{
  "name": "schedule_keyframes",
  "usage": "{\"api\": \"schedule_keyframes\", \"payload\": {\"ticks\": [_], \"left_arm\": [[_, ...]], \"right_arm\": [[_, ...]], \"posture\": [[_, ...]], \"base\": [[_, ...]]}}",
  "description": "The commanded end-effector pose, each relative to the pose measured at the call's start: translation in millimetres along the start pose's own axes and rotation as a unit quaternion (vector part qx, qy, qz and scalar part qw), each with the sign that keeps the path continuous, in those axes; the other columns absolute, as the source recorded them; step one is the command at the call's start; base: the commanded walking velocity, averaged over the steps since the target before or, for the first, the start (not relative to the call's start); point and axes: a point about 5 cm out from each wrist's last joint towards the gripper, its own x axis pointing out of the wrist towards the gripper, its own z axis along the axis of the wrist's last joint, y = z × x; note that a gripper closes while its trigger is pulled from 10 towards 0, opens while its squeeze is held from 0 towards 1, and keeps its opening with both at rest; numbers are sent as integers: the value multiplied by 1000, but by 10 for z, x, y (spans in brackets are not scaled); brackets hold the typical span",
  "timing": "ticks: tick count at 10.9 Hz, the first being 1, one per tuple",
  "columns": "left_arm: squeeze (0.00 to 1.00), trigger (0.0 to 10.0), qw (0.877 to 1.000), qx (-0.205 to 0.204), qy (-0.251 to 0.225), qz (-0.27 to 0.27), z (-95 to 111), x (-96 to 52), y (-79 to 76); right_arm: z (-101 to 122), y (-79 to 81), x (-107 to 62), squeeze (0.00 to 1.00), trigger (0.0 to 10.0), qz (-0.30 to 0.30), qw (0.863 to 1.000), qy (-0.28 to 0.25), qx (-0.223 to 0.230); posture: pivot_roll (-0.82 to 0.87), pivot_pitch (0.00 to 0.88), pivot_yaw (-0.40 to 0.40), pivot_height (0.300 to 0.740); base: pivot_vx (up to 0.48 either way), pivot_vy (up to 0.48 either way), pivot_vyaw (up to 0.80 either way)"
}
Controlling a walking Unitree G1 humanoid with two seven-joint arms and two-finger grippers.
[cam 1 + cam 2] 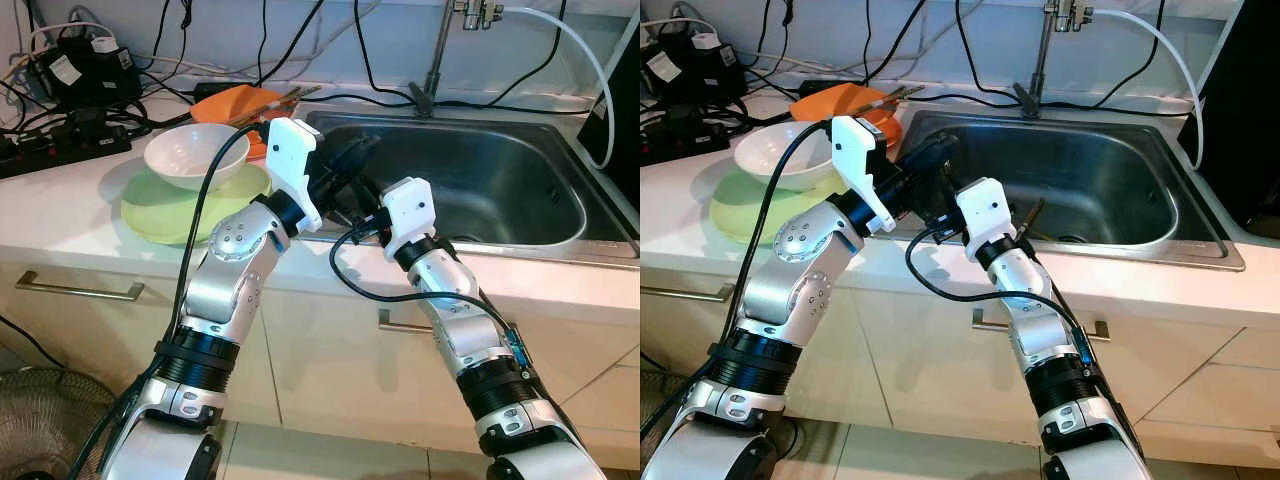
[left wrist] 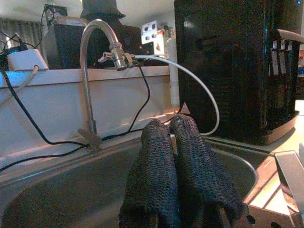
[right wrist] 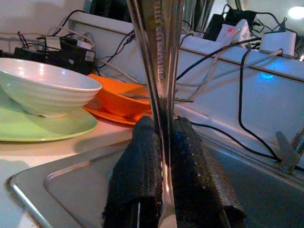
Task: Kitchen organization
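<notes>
My right gripper [image 3: 164, 126] is shut on a silver utensil handle [image 3: 159, 57] that stands up between its fingers. It sits low at the sink's [image 1: 520, 190] front-left corner. My left gripper [image 1: 352, 160] hovers just above it over the sink's left rim, shut with nothing in it [image 2: 172, 124]. On the counter to the left, a white bowl [image 1: 197, 156] rests on a green plate [image 1: 160, 215]. Behind them lies an orange dish [image 1: 245, 105] with chopsticks [image 1: 295, 95] across it.
A faucet [image 1: 437, 50] with a white hose [image 1: 585, 50] rises behind the sink. A power strip and tangled black cables [image 1: 70, 75] crowd the counter's back left. A thin stick [image 1: 1032, 215] lies in the sink. Cabinet handles [image 1: 80, 290] and a floor fan [image 1: 30, 430] are below.
</notes>
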Motion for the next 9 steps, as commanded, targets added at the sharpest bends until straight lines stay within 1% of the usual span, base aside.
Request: {"api": "schedule_keyframes", "payload": {"ticks": [1, 2, 3, 6, 9], "left_arm": [[0, 10000, 1000, 7, -2, -1, 25, 6, 4], [0, 10000, 1000, 7, -2, -1, 24, 8, 3], [1000, 10000, 1000, 5, -1, -1, 19, 8, 2], [1000, 10000, 1000, 3, -3, 2, 14, 5, 1], [1000, 10000, 1000, 2, -15, 15, 54, -15, 35]], "right_arm": [[15, -56, 8, 0, 0, -16, 1000, -2, 9], [10, -55, 15, 0, 0, -16, 1000, -1, 9], [6, -50, 17, 0, 0, -16, 1000, -1, 9], [-12, -76, 23, 0, 0, -27, 1000, 4, 12], [-41, -154, 36, 0, 0, -47, 999, 13, 11]], "posture": [[123, 0, 47, 740], [124, 0, 47, 740], [125, 0, 46, 740], [125, 0, 45, 740], [131, 0, 42, 740]], "base": [[0, 0, 0], [0, 0, 0], [0, 0, 0], [0, 0, 0], [0, 0, 0]]}}
